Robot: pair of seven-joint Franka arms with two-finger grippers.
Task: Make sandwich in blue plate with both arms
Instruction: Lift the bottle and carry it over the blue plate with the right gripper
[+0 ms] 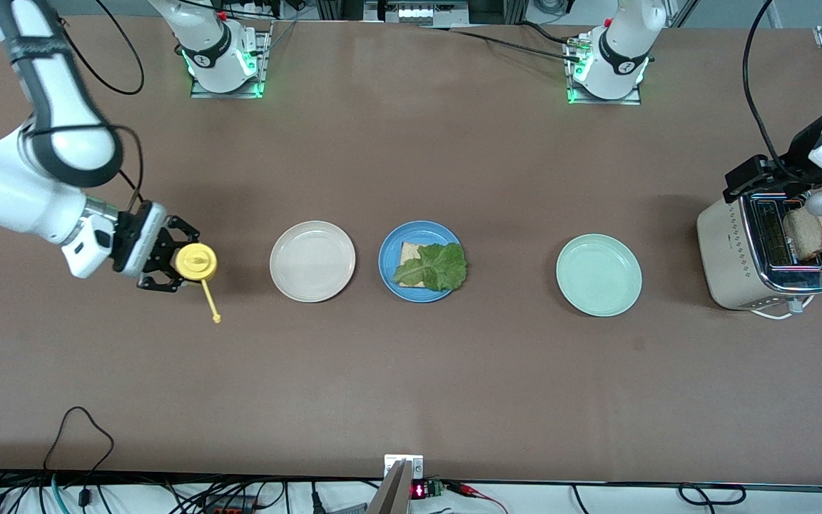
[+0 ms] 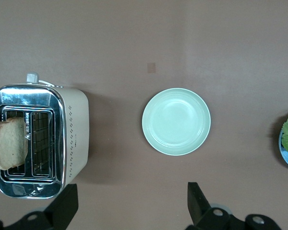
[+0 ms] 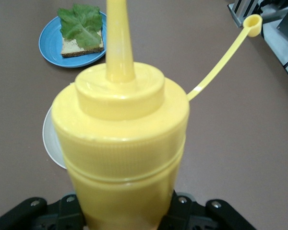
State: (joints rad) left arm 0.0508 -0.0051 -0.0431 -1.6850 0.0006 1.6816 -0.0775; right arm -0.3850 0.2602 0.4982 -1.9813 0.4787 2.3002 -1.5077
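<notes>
A yellow squeeze bottle is pinched by the right hand near the right arm's end of the surface. The left hand is spread wide over the toaster, where a bread slice sticks up. On the blue plate, between a white plate and a green plate, bread lies under lettuce. No writing can be read

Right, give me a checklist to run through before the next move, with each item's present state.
1. Right hand shut on the yellow squeeze bottle: ok.
2. Bottle's tethered cap off the nozzle: ok.
3. Blue plate holds a bread slice with lettuce on top: ok.
4. Second slice out of the toaster: not ok, it stands in a slot.
5. Left hand open above the table, holding nothing: ok.
6. Sauce left in the bottle: cannot tell.
</notes>
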